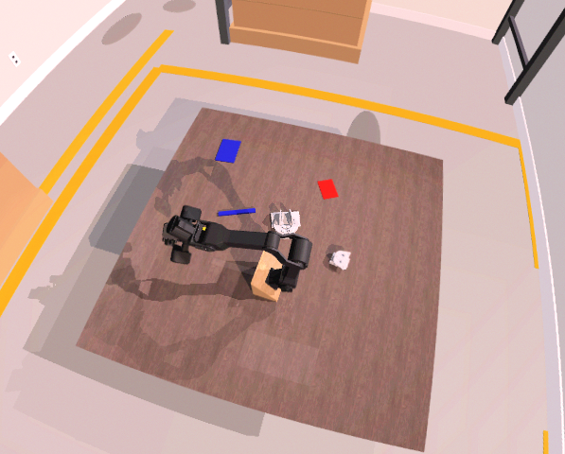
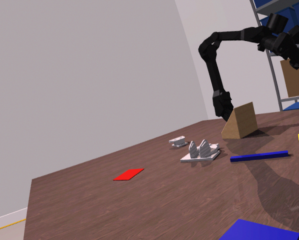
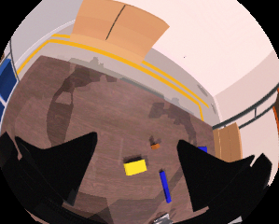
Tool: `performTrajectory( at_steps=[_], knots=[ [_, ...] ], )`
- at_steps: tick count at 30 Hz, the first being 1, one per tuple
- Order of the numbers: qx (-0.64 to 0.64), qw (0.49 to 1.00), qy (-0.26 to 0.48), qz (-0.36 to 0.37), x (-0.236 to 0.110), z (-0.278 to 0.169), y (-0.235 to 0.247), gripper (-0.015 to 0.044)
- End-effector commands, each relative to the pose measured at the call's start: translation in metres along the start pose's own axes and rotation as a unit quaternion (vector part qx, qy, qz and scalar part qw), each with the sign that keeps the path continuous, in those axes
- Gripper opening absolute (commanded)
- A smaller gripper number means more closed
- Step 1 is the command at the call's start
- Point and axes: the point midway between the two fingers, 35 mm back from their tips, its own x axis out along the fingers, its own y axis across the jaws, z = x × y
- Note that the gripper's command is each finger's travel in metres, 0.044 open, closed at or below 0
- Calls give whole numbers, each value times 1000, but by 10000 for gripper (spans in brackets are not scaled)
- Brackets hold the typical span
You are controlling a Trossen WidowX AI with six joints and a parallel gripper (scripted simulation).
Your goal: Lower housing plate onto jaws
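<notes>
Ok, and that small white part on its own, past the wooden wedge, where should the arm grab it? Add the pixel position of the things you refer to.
Probably by two opposite edges of the flat top on the small white part (image 1: 340,259) (image 2: 180,139), coming straight down. The top sits level, raised on a narrower middle, and nothing stands over it, so its rim looks pinchable.

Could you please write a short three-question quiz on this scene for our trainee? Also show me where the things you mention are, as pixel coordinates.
1. True or false: the red square (image 1: 327,188) (image 2: 128,174) lies flat on the table (image 1: 370,341) (image 2: 92,201) (image 3: 97,112).
2. Which is nearer the red square: (a) the wood wedge (image 1: 264,275) (image 2: 247,121) or (b) the base with two upright jaws (image 1: 291,227) (image 2: 200,159)?
3. Fill in: the pincer (image 3: 138,141) is ____ (open/shut).

Key: 1 true; 2 b; 3 open.
</notes>
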Motion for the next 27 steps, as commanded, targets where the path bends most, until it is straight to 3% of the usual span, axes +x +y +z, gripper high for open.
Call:
performTrajectory(
  at_steps=[1, 11, 13, 20, 27],
  knots=[
    [0, 1000, 0, 0, 0, 0, 0, 426],
    [36, 996, 65, -43, -40, -66, -115, 440],
    [45, 997, 49, -45, -48, -75, -128, 440],
    [71, 988, 119, -61, -85, -160, -192, 440],
    [94, 974, 198, -54, -129, -258, -223, 440]
  ],
)
